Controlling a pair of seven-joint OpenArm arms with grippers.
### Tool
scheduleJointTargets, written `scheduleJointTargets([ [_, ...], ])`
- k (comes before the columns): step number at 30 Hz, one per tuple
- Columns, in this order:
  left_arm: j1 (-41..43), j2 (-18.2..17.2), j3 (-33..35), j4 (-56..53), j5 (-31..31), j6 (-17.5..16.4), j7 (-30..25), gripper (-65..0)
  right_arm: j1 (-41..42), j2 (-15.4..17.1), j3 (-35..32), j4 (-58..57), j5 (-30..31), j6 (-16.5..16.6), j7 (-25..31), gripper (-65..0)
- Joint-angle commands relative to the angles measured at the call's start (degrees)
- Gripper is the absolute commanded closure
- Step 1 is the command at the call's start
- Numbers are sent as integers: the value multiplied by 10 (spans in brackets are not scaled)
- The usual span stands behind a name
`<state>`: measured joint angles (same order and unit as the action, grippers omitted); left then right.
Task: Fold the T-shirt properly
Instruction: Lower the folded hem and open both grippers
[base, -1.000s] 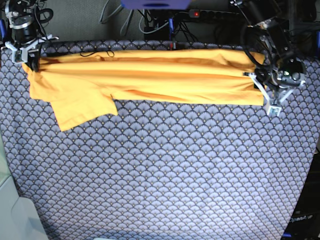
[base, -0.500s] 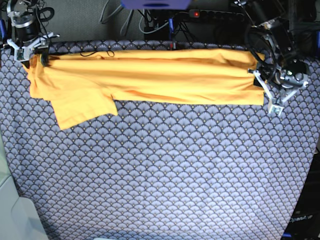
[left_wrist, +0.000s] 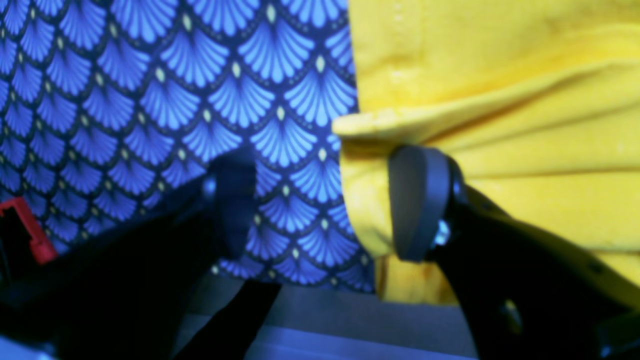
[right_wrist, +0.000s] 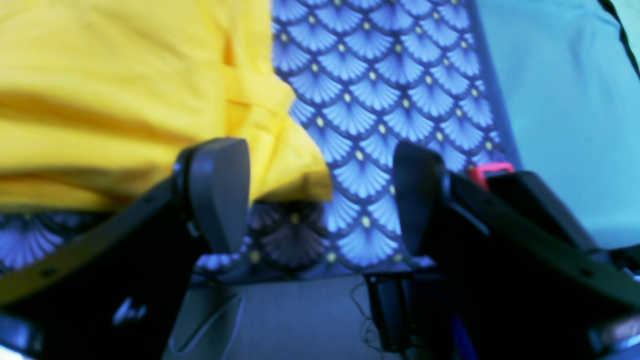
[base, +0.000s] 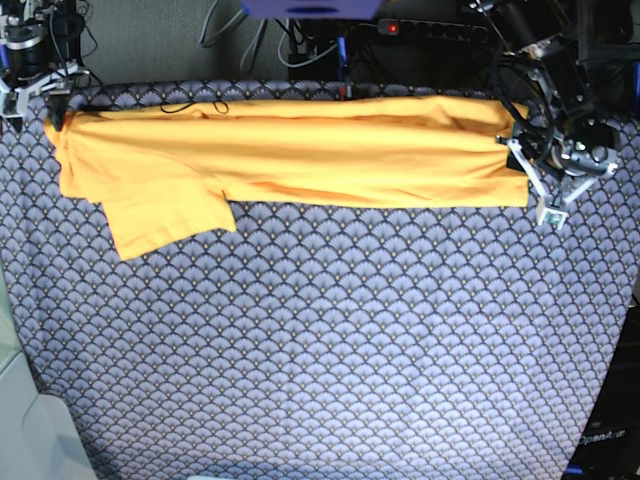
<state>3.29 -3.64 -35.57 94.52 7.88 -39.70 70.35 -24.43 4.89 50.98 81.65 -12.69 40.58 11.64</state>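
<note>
Left wrist: scale-patterned cloth (left_wrist: 150, 100) covers the bench; left gripper (left_wrist: 320, 200) spread, released, shirt edge between its jaws. Right wrist: right gripper (right_wrist: 320, 195) released beside T-shirt (right_wrist: 125, 90) corner. Base: shirt lies as a long band along the far edge, one sleeve (base: 165, 215) sticking out; likely early, cross folds remain.

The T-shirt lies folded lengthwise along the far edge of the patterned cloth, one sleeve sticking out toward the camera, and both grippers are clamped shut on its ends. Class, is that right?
Not quite: both wrist views show the left gripper and right gripper open, gripping nothing. The T-shirt does lie folded lengthwise along the patterned cloth's far edge, one sleeve sticking out.
</note>
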Motion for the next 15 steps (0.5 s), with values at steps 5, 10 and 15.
scheduleJointTargets([
  [5,-3,-15,-2,9,0,-3,9,-412,-1,10,4,7,10,-6,17,-446],
  [10,-3,-24,-2,9,0,-3,10,-412,24,28,32,6,24,-6,12,-447],
  [15,-3,-23,-3,9,-1,-3,11,-412,74,59,65,5,25,-6,3,-447],
])
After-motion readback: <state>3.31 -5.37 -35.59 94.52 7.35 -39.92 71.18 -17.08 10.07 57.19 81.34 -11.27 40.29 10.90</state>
